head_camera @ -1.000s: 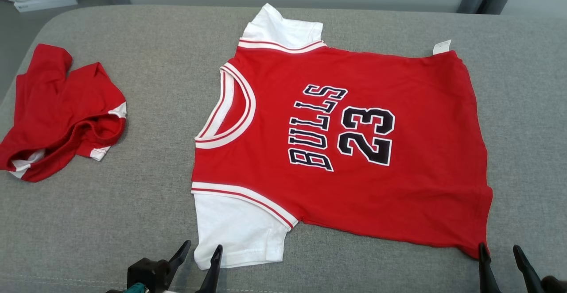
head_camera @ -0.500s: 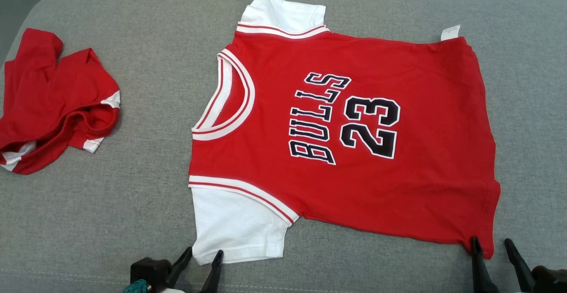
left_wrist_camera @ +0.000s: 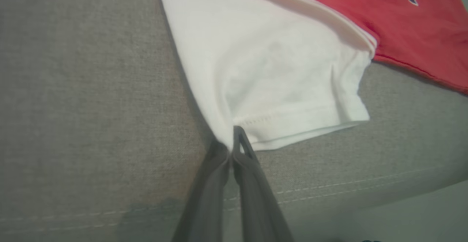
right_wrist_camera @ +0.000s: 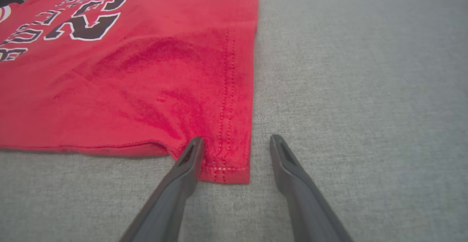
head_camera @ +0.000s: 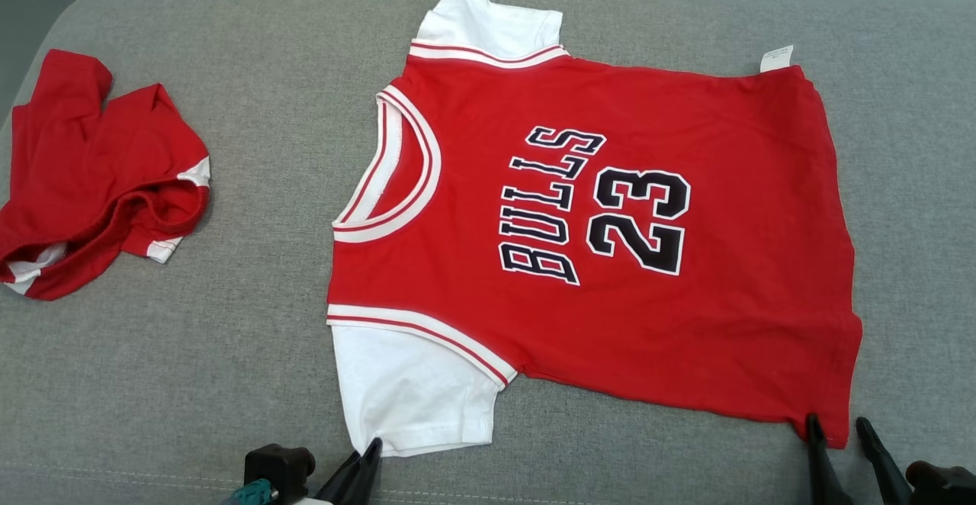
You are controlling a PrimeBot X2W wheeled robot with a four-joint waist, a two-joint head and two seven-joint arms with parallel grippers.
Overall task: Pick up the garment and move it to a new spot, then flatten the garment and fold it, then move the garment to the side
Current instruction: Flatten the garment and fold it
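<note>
Red jersey (head_camera: 595, 223): L gripper (left_wrist_camera: 231, 145) pinches sleeve (left_wrist_camera: 278, 70) hem, R gripper (right_wrist_camera: 236, 141) spread astride bottom corner.

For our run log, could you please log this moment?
left hand: shut on red-and-white Bulls jersey sleeve; right hand: open astride its hem corner

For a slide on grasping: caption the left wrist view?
Left end effector pinches the white sleeve of a red knit jersey on a grey fabric cushion.

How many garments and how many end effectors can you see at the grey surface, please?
Garments: 2, the flat Bulls 23 jersey and the crumpled red garment.
End effectors: 2, the left end effector shut on the jersey, the right end effector open at its hem corner.
Total: 4.
</note>
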